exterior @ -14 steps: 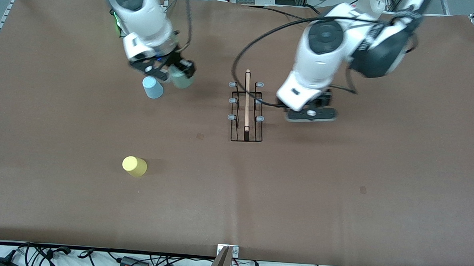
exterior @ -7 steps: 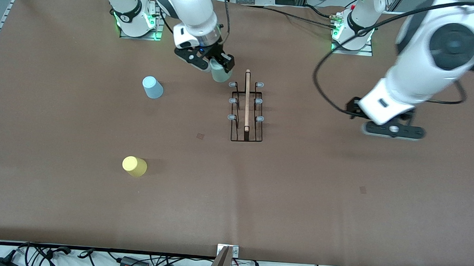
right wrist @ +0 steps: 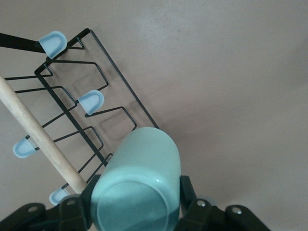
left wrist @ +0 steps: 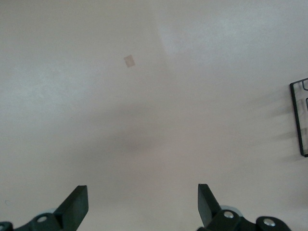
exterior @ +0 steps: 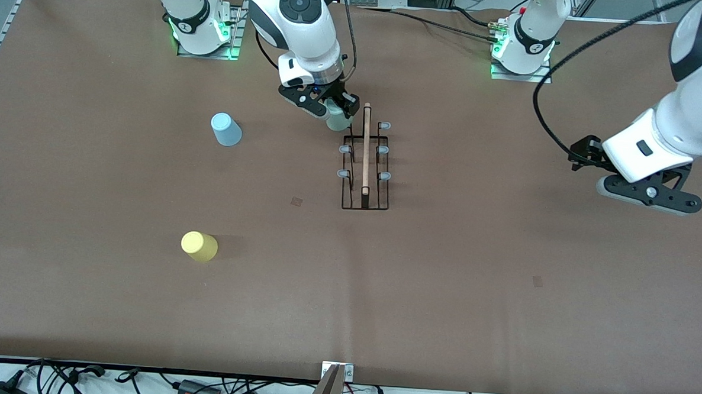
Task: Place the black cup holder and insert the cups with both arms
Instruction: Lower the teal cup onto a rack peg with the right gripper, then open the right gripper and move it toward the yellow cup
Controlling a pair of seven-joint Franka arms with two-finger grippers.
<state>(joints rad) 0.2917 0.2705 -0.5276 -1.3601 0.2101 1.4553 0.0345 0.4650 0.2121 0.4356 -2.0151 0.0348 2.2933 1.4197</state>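
Note:
The black cup holder (exterior: 365,162) stands mid-table with its wooden rod handle (exterior: 365,144) on top. My right gripper (exterior: 331,108) is shut on the mint green cup (exterior: 337,120) and holds it over the rack's end peg farthest from the front camera, on the side toward the right arm's end. In the right wrist view the cup (right wrist: 139,183) fills the jaws beside the rack (right wrist: 86,96) and its rod (right wrist: 38,139). The light blue cup (exterior: 226,129) and the yellow cup (exterior: 199,246) lie on the table toward the right arm's end. My left gripper (exterior: 647,197) is open and empty over bare table toward the left arm's end; its fingers (left wrist: 77,206) stand wide apart.
The brown table cover (exterior: 441,296) carries two small marks (exterior: 296,202) (exterior: 537,281). The arm bases (exterior: 201,24) (exterior: 523,44) stand along the edge farthest from the front camera. Cables (exterior: 200,386) lie off the nearest edge. A corner of the rack (left wrist: 301,118) shows in the left wrist view.
My right gripper has carried the mint green cup from beside the light blue cup to the rack's end peg. My left gripper has swung away from the rack toward the left arm's end.

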